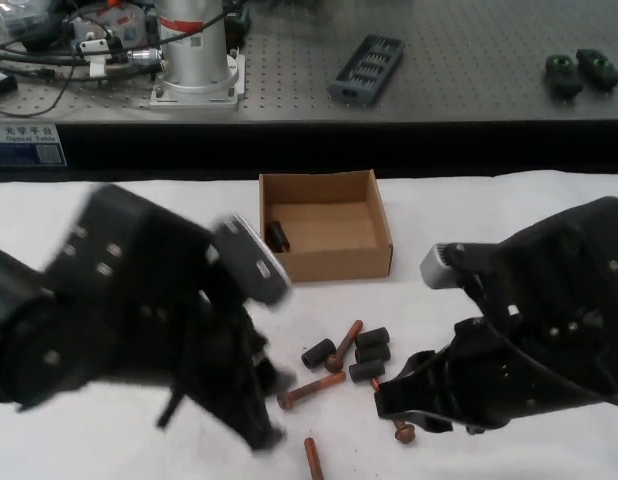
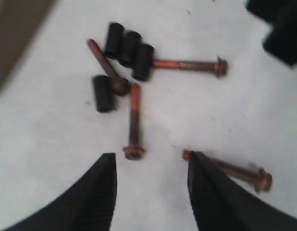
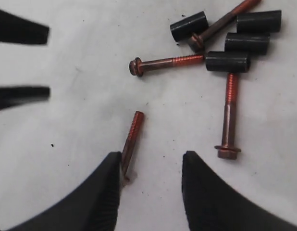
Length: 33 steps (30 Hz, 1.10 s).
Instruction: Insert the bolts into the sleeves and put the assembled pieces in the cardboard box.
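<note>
Several copper-coloured bolts and short black sleeves lie loose on the white cloth in front of the cardboard box [image 1: 369, 262]. One black sleeve [image 1: 279, 236] lies inside the box. My left gripper [image 2: 151, 161] is open just above the cloth. A bolt's head [image 2: 133, 153] lies between its fingertips, and another bolt [image 2: 230, 168] lies beside one finger. My right gripper [image 3: 152, 156] is open too, with a bolt [image 3: 131, 139] against one finger and another bolt [image 3: 228, 120] just ahead. The sleeves [image 3: 228, 61] cluster beyond. In the high view the left gripper [image 1: 271, 408] and the right gripper [image 1: 387, 395] flank the pile.
Behind the white cloth [image 1: 469, 215] runs a perforated metal bench with a silver post base [image 1: 194, 60], cables, a dark grey rack [image 1: 367, 66] and two black-green parts [image 1: 581, 72]. The other arm's fingers [image 3: 21, 94] show across the pile.
</note>
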Each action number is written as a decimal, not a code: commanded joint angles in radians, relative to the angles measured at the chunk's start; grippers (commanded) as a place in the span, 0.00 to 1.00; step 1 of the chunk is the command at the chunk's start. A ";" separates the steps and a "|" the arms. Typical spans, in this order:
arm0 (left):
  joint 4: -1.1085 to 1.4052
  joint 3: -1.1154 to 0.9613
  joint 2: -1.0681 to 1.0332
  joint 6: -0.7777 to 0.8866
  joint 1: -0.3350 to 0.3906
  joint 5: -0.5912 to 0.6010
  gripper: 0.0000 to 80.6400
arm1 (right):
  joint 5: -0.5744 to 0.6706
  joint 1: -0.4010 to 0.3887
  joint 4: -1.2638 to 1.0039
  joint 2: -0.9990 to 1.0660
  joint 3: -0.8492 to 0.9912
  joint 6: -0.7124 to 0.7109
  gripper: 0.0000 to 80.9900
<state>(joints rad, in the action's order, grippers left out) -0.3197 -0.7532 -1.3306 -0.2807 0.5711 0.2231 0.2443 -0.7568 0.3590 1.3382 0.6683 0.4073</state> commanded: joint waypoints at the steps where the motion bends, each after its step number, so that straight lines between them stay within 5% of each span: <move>1: 0.047 -0.014 0.042 0.074 -0.026 -0.011 0.38 | 0.035 -0.006 -0.003 0.049 0.015 0.020 0.36; 7: 0.045 -0.014 0.174 0.072 -0.124 -0.011 0.34 | 0.043 -0.069 0.016 0.136 0.057 0.015 0.36; 16: -0.025 -0.014 0.325 0.386 -0.263 -0.011 0.42 | -0.042 -0.154 0.141 0.211 0.173 -0.072 0.36; 33: -0.053 -0.014 0.473 0.387 -0.273 -0.011 0.42 | -0.128 -0.232 0.381 0.463 0.461 -0.068 0.36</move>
<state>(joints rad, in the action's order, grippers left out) -0.3815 -0.7558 -0.8752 0.0952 0.2996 0.2201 0.1183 -0.9872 0.7192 1.7906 1.1112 0.3445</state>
